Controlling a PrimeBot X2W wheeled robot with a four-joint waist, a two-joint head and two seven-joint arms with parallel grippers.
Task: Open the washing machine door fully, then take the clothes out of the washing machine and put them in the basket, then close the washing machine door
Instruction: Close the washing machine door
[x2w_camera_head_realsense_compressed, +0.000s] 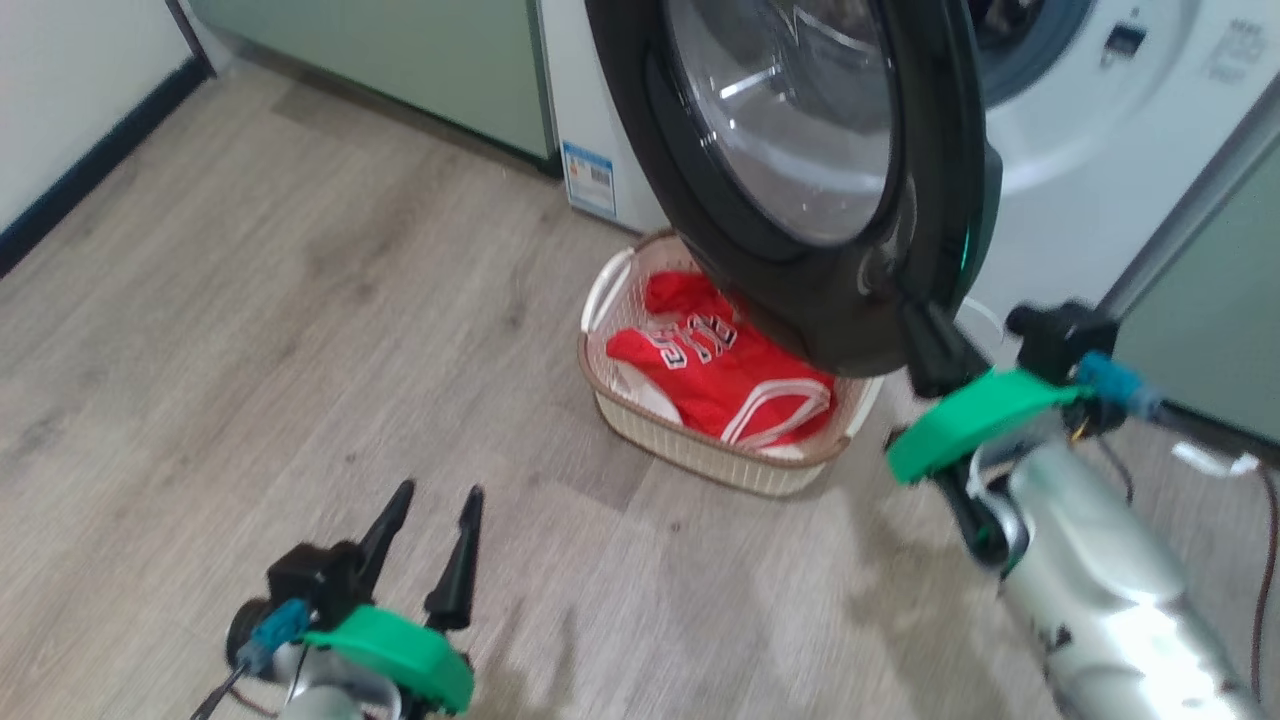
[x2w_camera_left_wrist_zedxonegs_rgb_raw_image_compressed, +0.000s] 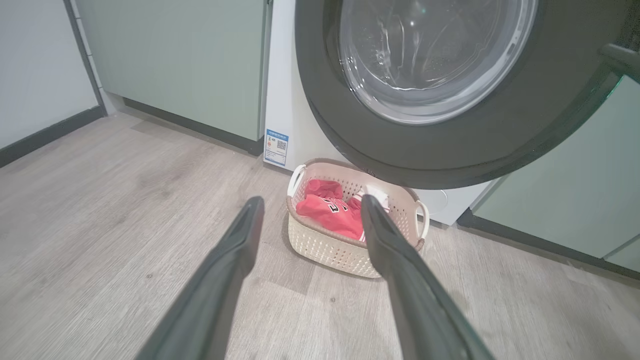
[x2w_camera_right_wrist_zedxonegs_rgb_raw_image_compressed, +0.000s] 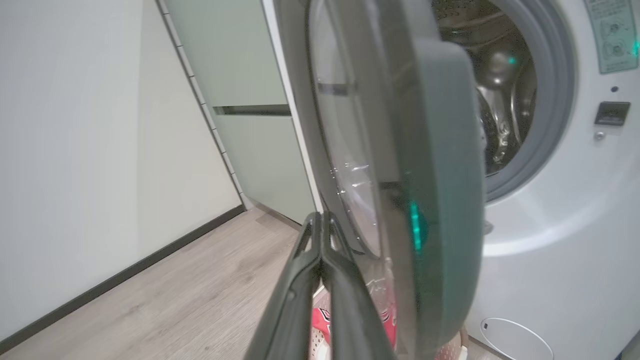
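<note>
The washing machine (x2w_camera_head_realsense_compressed: 1090, 200) stands with its door (x2w_camera_head_realsense_compressed: 800, 150) swung out, black rim and clear window hanging over the basket (x2w_camera_head_realsense_compressed: 700, 455). The clothes (x2w_camera_head_realsense_compressed: 720, 370), a red jersey with a white piece beside it, lie in the basket. My right gripper (x2w_camera_head_realsense_compressed: 918, 320) is shut, its tips against the door's lower edge. In the right wrist view the shut right gripper (x2w_camera_right_wrist_zedxonegs_rgb_raw_image_compressed: 320, 225) rests on the outer side of the door (x2w_camera_right_wrist_zedxonegs_rgb_raw_image_compressed: 440, 200), away from the bare drum (x2w_camera_right_wrist_zedxonegs_rgb_raw_image_compressed: 505, 90). My left gripper (x2w_camera_head_realsense_compressed: 435, 500) hangs open and holds nothing, short of the basket (x2w_camera_left_wrist_zedxonegs_rgb_raw_image_compressed: 325, 250) on the floor.
Pale green cabinets (x2w_camera_left_wrist_zedxonegs_rgb_raw_image_compressed: 175, 65) flank the washer on both sides. A white wall with dark skirting (x2w_camera_head_realsense_compressed: 90, 160) runs along the left. Wood floor (x2w_camera_head_realsense_compressed: 250, 330) stretches in front. A cable (x2w_camera_head_realsense_compressed: 1265, 560) trails at the right. A small round white flap (x2w_camera_right_wrist_zedxonegs_rgb_raw_image_compressed: 515, 337) sits low on the washer.
</note>
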